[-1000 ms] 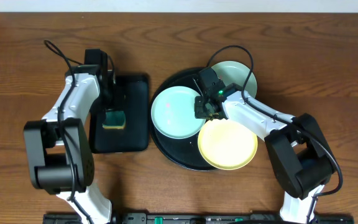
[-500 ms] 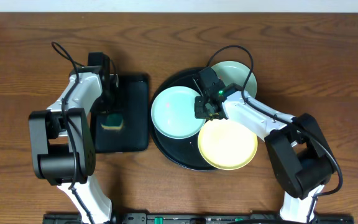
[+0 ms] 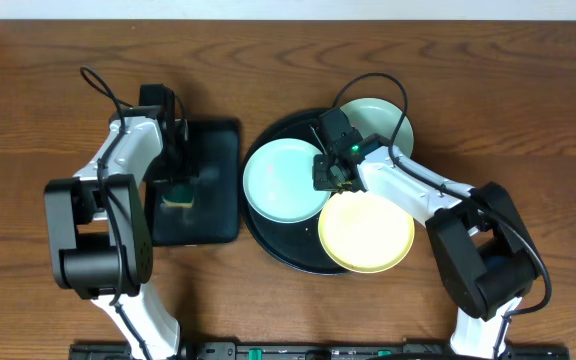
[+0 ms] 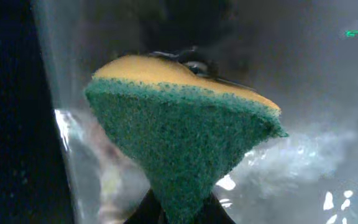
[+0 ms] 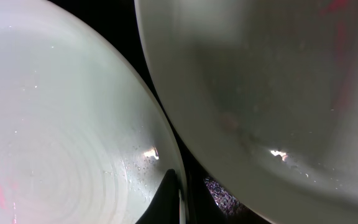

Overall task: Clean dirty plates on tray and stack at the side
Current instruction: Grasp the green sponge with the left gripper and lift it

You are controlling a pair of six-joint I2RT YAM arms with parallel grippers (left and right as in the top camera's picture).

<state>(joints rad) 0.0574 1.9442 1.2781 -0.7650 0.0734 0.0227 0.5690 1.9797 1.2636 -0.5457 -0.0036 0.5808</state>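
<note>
Since the plates [image 3: 283,180] needed scrubbing, left tool [image 3: 180,180] was clamped on the sponge [image 4: 185,143]; right tool [image 3: 330,181] sat at a rim, grip unclear.

Overhead is evenly lit and sharp; wrist views are dimmer and soft, with glints on the plates [image 5: 73,124].

Glossy round black tray [image 3: 286,128] carrying three shallow plates lying flat: left mint plate [image 3: 283,180], rear mint plate [image 3: 383,118] at back right, yellow plate [image 3: 368,232] overhanging the front-right rim
</note>
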